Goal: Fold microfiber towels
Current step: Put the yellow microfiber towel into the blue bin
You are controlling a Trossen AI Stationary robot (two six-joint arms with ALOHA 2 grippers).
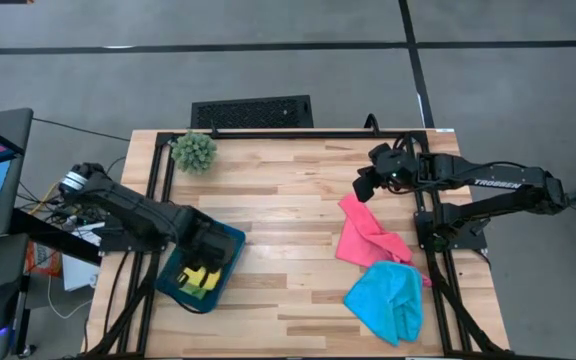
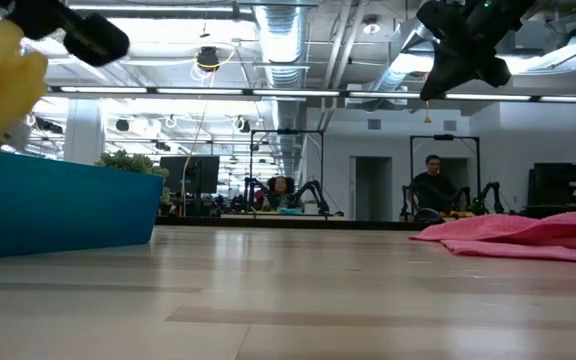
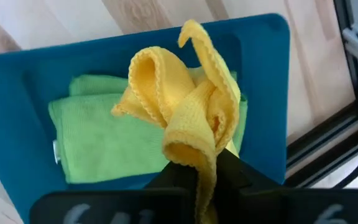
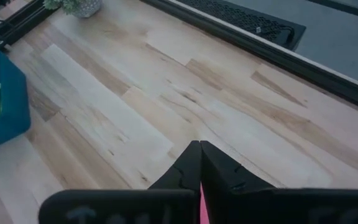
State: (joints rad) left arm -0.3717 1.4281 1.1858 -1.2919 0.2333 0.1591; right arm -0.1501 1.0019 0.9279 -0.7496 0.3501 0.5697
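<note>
My left gripper (image 3: 197,177) is shut on the bunched yellow towel (image 3: 185,106) over the dark teal tray (image 1: 230,240) at the table's near left. A folded green towel (image 3: 104,143) lies flat in the tray. The pink towel (image 1: 368,238) lies crumpled on the table at the right, and the light blue towel (image 1: 388,300) lies nearer, touching it. My right gripper (image 1: 365,185) is shut and raised above the table by the pink towel's far end; in the low view (image 2: 463,45) nothing hangs from it. My left gripper pinches a bunched fold of the yellow towel (image 3: 194,158) between its two fingers, several layers together. The fingers come from above, slanting down over the tray. The towel hangs slack in loops; in the low view (image 2: 3,85) it stands above the tray's rim, its lower end hidden by the tray wall (image 2: 58,205).
A spiky green plant ball (image 1: 194,150) stands at the far left corner. Black frame rails (image 1: 298,133) run along the table's far and side edges. Bare wood (image 1: 278,210) lies between the tray and the pink towel.
</note>
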